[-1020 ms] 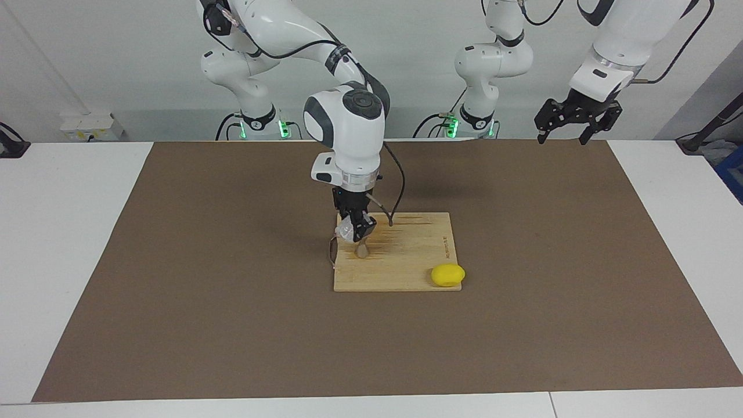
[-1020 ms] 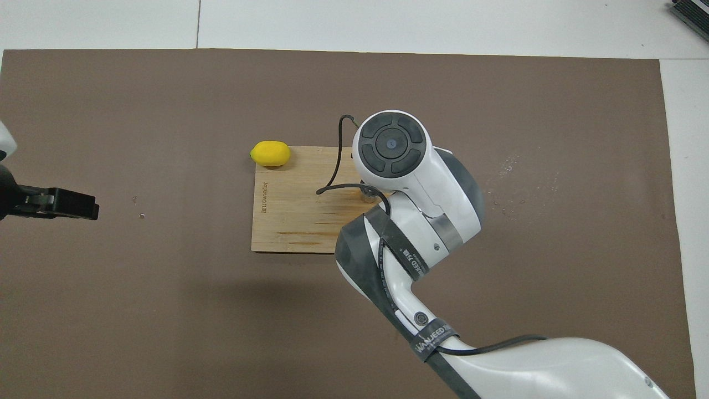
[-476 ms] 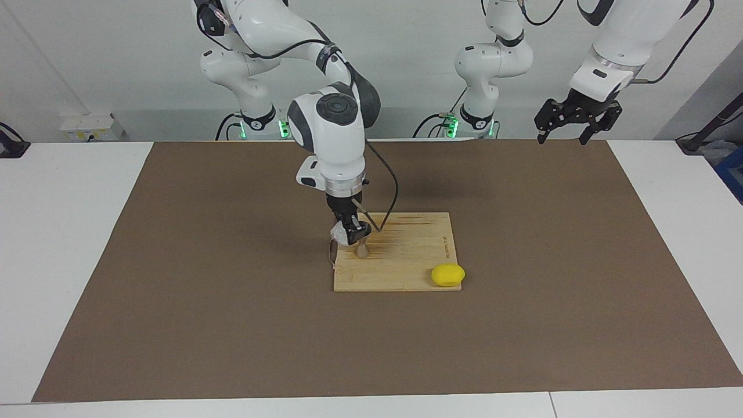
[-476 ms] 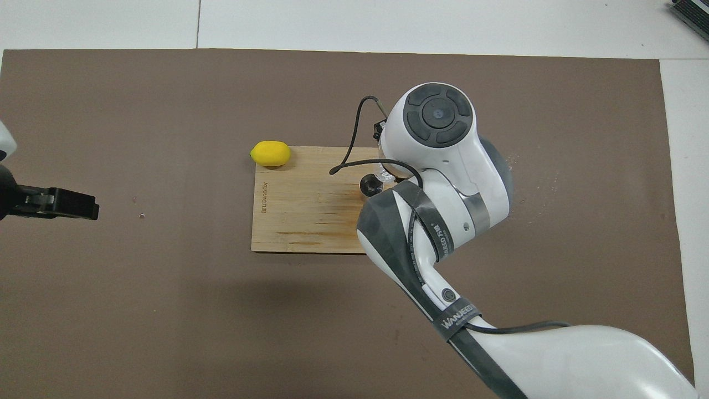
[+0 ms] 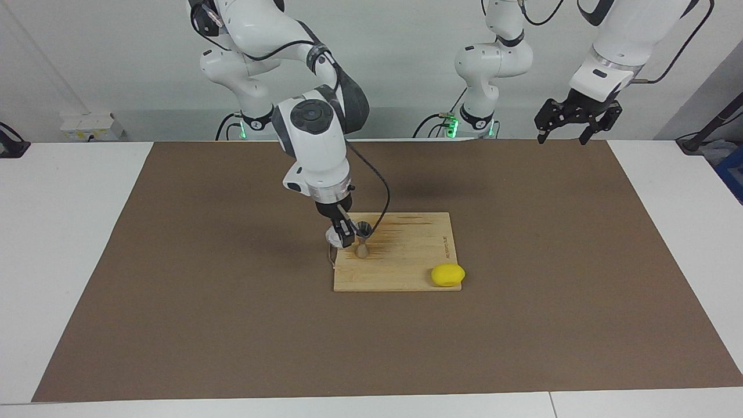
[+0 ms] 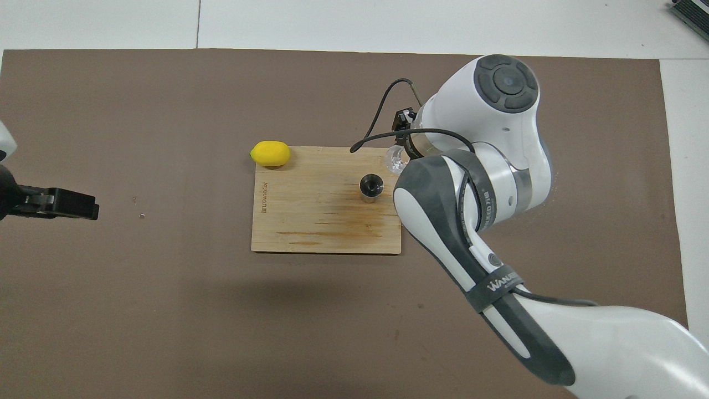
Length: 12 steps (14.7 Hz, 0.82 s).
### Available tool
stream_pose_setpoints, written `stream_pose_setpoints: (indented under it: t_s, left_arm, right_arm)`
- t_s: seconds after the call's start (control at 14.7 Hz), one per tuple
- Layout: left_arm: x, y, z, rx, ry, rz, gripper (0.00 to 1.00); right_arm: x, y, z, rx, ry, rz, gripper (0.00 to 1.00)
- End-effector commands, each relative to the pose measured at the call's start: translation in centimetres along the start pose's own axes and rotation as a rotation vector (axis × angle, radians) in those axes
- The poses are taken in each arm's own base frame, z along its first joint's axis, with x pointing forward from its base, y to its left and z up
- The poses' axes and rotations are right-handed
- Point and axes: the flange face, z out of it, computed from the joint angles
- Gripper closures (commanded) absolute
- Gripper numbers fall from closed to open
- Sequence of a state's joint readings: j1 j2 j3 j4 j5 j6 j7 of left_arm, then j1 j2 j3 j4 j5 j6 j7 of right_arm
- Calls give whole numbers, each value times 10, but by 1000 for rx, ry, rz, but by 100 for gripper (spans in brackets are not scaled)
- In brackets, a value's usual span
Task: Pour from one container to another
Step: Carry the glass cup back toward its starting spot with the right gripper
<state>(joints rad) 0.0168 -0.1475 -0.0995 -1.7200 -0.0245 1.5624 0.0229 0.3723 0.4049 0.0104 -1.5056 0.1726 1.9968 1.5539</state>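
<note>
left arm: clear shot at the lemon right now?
Probably yes. The lemon sits at the wooden board's corner toward the left arm's end, nothing over it. The left end effector hangs open above the mat's edge. The right end effector, holding the clear cup, works by the jigger.

Pale wooden board [image 5: 400, 273] with visible grain and darker streaks, matt. Clear, glossy see-through cup [image 6: 395, 160]. Shiny silvery metal jigger [image 6: 370, 187]. Smooth yellow lemon [image 5: 447, 274], slight sheen. Flat matt brown mat [image 5: 174, 290], paper-like. Glossy white plastic arm shells [image 6: 501, 116].
</note>
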Motion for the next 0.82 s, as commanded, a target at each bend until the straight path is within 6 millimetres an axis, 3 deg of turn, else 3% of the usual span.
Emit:
stream_pose_setpoints:
  t_s: [0.0,0.2,0.34,0.54,0.75]
  left_arm:
    - [-8,-2,-1,13,13,9,0]
    - [-8,-2,-1,13,13,9,0]
    - [-8,-2,-1,13,13,9,0]
    - [-8,-2,-1,13,13,9,0]
    - [-8,-2,-1,13,13,9,0]
  right_arm:
    - [45,2,1,-5,-81,37,86]
    - [97,15,7,2,-177,58,86]
    - [127,32,14,1,-226,48,87]
    - [186,61,17,39,-324,63,89]
    - [214,83,32,38,-356,52,91]
